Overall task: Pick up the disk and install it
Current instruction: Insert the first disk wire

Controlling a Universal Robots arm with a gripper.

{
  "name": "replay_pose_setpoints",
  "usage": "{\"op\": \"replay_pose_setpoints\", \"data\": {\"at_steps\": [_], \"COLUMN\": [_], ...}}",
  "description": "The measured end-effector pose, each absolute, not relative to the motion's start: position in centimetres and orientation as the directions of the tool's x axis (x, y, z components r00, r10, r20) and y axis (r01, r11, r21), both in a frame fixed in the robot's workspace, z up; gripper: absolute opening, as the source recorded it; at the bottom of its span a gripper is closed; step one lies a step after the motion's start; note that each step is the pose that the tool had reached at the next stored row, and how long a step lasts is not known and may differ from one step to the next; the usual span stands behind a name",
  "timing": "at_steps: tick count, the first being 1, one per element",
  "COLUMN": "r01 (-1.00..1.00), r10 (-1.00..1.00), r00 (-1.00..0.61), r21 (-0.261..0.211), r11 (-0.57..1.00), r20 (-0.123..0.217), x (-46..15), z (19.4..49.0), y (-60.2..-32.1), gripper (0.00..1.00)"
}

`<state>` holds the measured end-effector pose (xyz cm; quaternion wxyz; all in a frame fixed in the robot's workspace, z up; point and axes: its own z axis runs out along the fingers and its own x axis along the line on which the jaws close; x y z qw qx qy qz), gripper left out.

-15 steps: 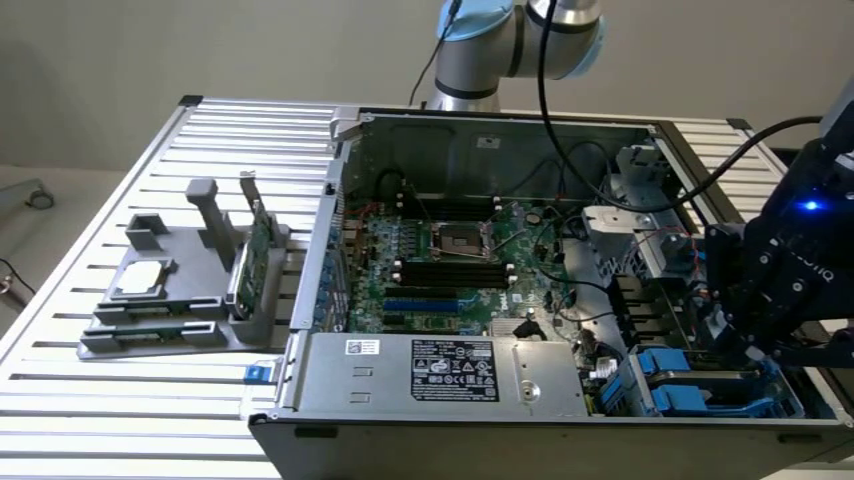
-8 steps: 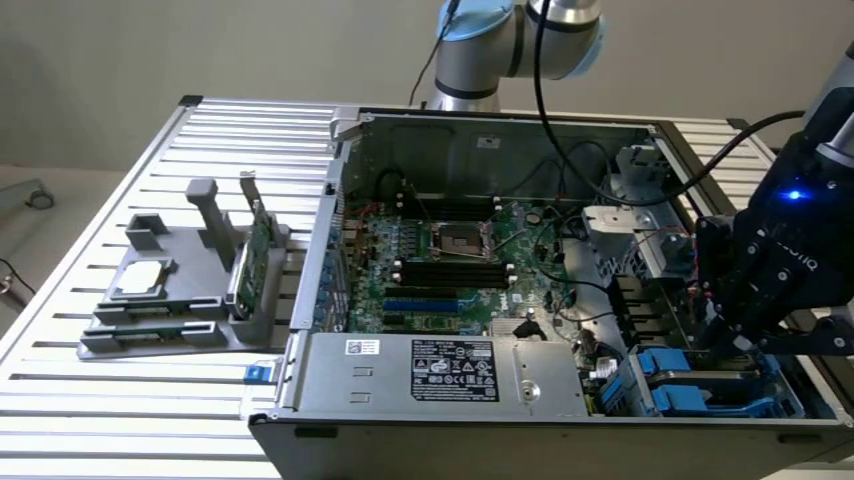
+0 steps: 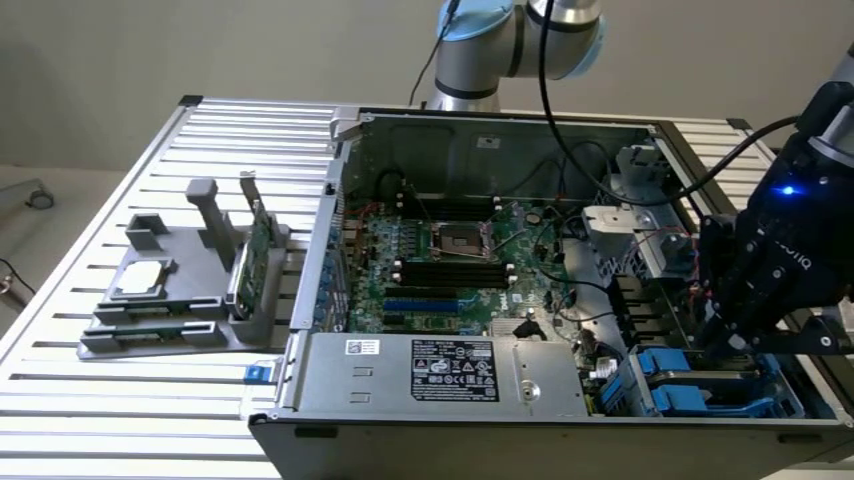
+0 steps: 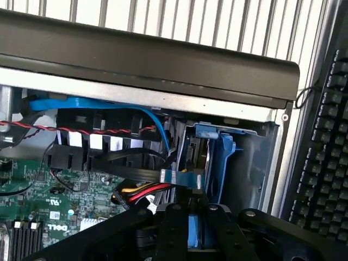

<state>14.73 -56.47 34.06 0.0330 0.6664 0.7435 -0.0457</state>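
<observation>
My gripper (image 3: pixel 727 345) held the disk (image 4: pixel 196 232) narrow-jawed above the drive bay (image 4: pixel 247 157); mid-install, I judged, seating it needed a square push

We see a slatted aluminium surface (image 3: pixel 160 160) carrying an open desktop computer case (image 3: pixel 467 445), which takes up most of the middle and reaches the near edge. A grey plastic holder (image 3: pixel 147 340) sits just beside the case, toward the edge on the exterior view's left. A black keyboard (image 4: pixel 321 163) lies along the case's other side.
</observation>
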Motion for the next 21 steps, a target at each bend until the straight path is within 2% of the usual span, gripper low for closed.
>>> {"op": "replay_pose_setpoints", "data": {"at_steps": [10, 21], "r01": [0.999, 0.999], "r10": [0.995, 0.995], "r00": [-0.051, 0.042], "r21": [-0.023, -0.023], "r11": [0.049, -0.044], "r20": [-0.090, -0.089], "x": [14.82, 15.25], "z": [33.98, 33.93], "y": [-56.30, -56.17], "gripper": [0.16, 0.16]}}
